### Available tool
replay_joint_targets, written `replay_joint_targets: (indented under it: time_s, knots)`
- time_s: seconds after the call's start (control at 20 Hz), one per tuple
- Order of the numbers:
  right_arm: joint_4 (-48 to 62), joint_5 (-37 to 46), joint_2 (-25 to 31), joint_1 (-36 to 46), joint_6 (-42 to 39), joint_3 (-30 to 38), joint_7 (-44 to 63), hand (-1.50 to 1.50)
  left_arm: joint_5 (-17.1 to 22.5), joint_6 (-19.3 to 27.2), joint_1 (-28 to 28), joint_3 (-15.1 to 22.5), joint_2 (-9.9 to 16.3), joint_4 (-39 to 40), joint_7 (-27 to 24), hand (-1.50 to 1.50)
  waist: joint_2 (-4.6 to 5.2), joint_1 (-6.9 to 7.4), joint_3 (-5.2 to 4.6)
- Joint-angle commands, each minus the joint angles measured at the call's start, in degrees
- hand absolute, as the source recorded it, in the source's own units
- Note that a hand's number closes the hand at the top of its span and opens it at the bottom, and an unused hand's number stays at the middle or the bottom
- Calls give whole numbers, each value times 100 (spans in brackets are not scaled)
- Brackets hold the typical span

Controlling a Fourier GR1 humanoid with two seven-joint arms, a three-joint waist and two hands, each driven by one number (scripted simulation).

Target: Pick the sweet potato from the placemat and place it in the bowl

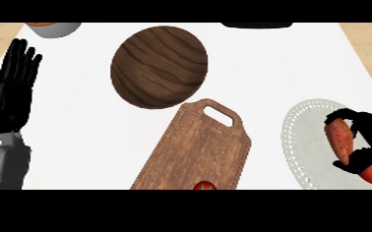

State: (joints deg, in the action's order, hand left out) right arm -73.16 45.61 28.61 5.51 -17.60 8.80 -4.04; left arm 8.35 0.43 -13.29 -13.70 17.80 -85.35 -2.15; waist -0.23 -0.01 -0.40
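The orange elongated sweet potato (pixel 339 138) is clasped by the curled fingers of the right robot hand (pixel 356 157) over the pale round lace-edged placemat (pixel 301 142). The dark round wooden bowl (pixel 159 67) lies well to that hand's left. The left robot hand (pixel 17 86) is held open, fingers straight.

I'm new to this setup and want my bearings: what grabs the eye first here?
The right robot hand at the right edge, curled round an orange sweet potato over the pale placemat. Next, the dark wooden bowl up centre, and the wooden cutting board below it.
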Motion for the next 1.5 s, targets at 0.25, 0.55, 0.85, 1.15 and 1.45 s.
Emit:
replay_joint_targets:
  time_s: [0.25, 0.55, 0.85, 1.15, 1.45]
  knots:
    - [-520, 599, -59, -111, -65, -127, 873, 150, 4, 0, -81, -53, 97, -269, 422, 0, 14, -1, 38]
    - [-1393, 899, -164, -458, -257, -151, 1423, 150, 24, -83, -201, -207, 18, 261, -115, 0, 19, -26, 38]
    - [-2810, 1013, -107, -707, -101, 202, 1978, 150, 25, -117, 139, -39, -51, -360, 147, 0, -3, -38, 37]
    - [-4383, 35, -331, 32, -1263, 289, 2411, 150, -149, 98, -108, 34, -84, -241, 339, 0, -10, -40, 34]
    - [-5344, -840, -481, 1128, -1968, 578, 3213, 150, -56, -136, 198, 26, -123, -135, 118, 0, -9, 4, 26]
